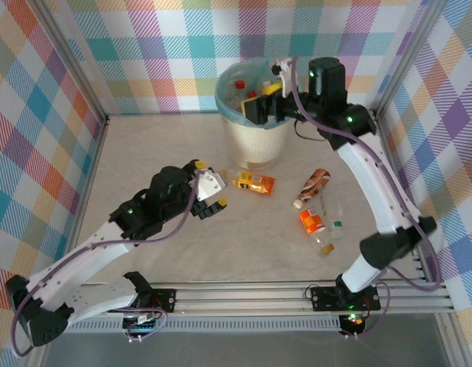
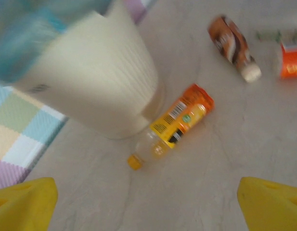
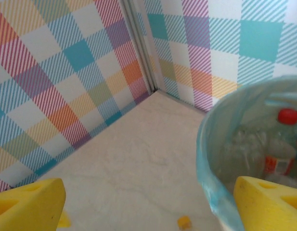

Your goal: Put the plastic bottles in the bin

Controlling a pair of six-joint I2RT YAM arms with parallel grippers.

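Now my left gripper [image 1: 210, 185] gapes wide, empty; the orange bottle [image 1: 255, 183] lies just right of it, lengthwise left-right, cap toward the jaws.

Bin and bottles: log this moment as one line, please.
left gripper open, facing orange-labelled bottle beside bin | right gripper open, empty, over bin | red-capped bottle in bin; brown bottle on table

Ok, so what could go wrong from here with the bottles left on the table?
The orange-and-yellow bottle lies on its side right beside the bin, so the open left gripper might bump the bin reaching for it, or send it rolling. The open right gripper hangs over the bin's rim and could snag the teal liner.
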